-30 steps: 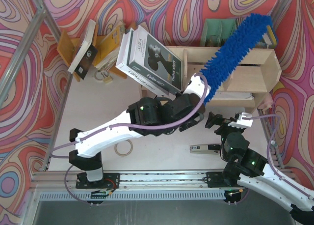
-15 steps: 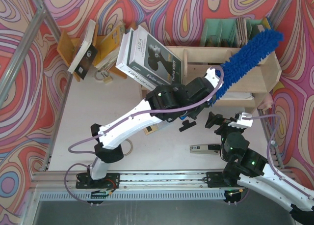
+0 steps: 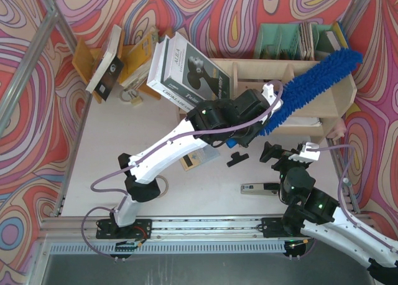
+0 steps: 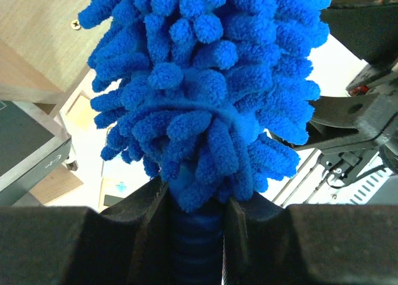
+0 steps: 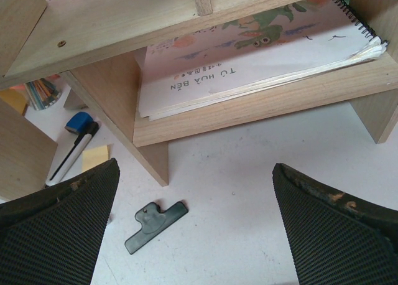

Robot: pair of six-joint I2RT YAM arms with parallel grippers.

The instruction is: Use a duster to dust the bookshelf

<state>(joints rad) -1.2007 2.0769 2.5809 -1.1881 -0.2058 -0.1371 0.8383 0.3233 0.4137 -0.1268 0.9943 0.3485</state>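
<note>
While the right gripper (image 5: 196, 229) hangs wide open in front of the shelf, the left gripper (image 4: 196, 235) is clamped tight on the handle of the duster (image 3: 314, 79). The bookshelf (image 3: 346, 86) has a spiral-bound book (image 5: 249, 55) lying flat in its lower level. The duster's shaggy bright blue noodles slant over the shelf's right end. Behind it, the green organizer (image 3: 273, 41) holds a few books.

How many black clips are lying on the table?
1. The black clip lies on the table just in front of the bookshelf, beside the left arm; more could be hidden beneath that arm.
</note>
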